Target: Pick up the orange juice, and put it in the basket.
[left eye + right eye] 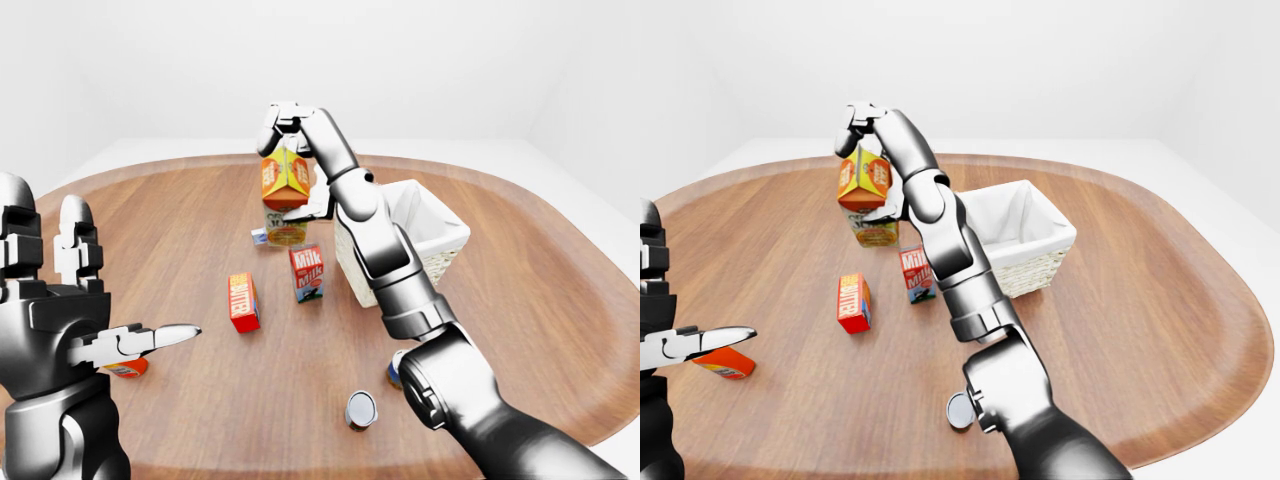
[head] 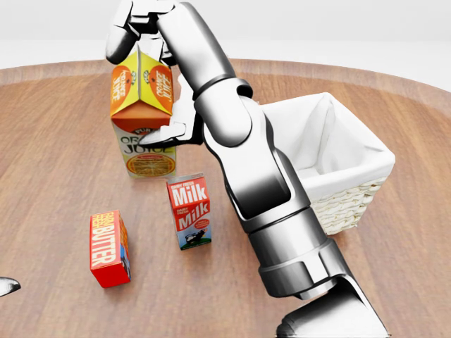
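Nearest the bottom of the left-eye view, on the wooden desk (image 1: 180,430), lay a small round silver-topped can (image 1: 361,409); a second small can (image 1: 396,368) sat half hidden behind the right forearm. Low at the left edge, the left hand (image 1: 75,300) hung above the desk with fingers spread, gripping nothing. A small orange-and-white item (image 1: 128,368) lay just under its pointing finger; its label could not be read. Toward the middle of the desk lay a red butter box (image 2: 108,248), flat, and just to its right stood a milk carton (image 2: 190,212), upright, the two apart. Right of the milk stood a wicker basket (image 2: 352,201) with white cloth lining. Farther up the view, the orange juice (image 2: 141,113) was held at the basket's left, outside it. The right hand (image 2: 144,67) pinched the carton, fingers over the gable top and thumb against its side. Whether its base touched the desk could not be told.
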